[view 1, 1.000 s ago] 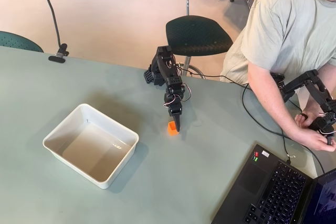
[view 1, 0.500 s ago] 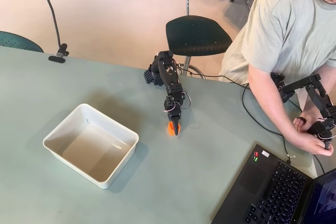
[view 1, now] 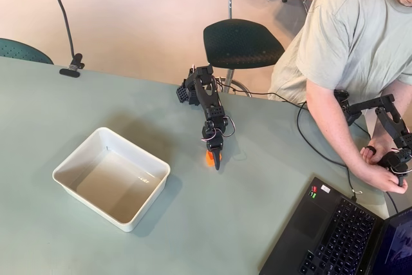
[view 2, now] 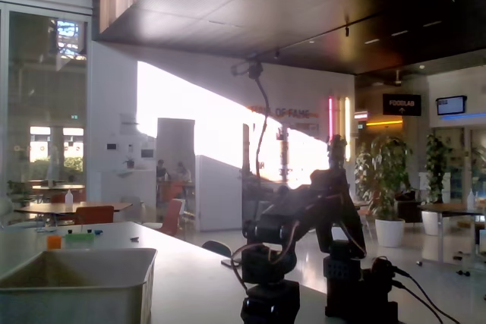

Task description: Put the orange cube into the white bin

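Orange cube [view 1: 208, 158] is sitting on the pale green table [view 1: 77, 243] in the overhead view, right of the white bin [view 1: 111, 178] and apart from it. The gripper [view 1: 214, 161] is pointing down onto it, its dark fingers covering the cube's right side so that only a sliver of orange is showing; whether the jaws are clenching the cube or just resting beside it, I cannot tell. A laptop [view 1: 341, 230] is being cut off at the lower right corner. A person [view 1: 351, 37] is sitting at the table's right edge. In the fixed view the arm [view 2: 304, 256] is showing as a dark silhouette against a sunlit white wall, its tip cut off by the bottom edge, while the bin's near wall is sitting at lower left. Behind lies a large hall with potted plants [view 2: 383, 187].
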Controlling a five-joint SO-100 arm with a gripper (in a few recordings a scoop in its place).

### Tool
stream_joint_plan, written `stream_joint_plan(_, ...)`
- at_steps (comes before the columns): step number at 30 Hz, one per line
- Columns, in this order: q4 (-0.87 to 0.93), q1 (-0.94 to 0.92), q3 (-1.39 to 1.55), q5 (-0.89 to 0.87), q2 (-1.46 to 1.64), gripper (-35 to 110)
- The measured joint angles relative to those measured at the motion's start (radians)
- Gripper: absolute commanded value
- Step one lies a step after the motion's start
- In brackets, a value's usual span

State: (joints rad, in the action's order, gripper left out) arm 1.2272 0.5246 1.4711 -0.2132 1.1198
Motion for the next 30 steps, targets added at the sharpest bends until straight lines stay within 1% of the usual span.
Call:
stream_joint_plan(4, -0.005, 0.000, -0.002, 0.000, 0.000, 50)
stream_joint_plan(12, -0.008, 0.000, -0.020, 0.000, 0.000, 40)
stream_joint_plan(30, -0.008, 0.000, -0.020, 0.000, 0.000, 38)
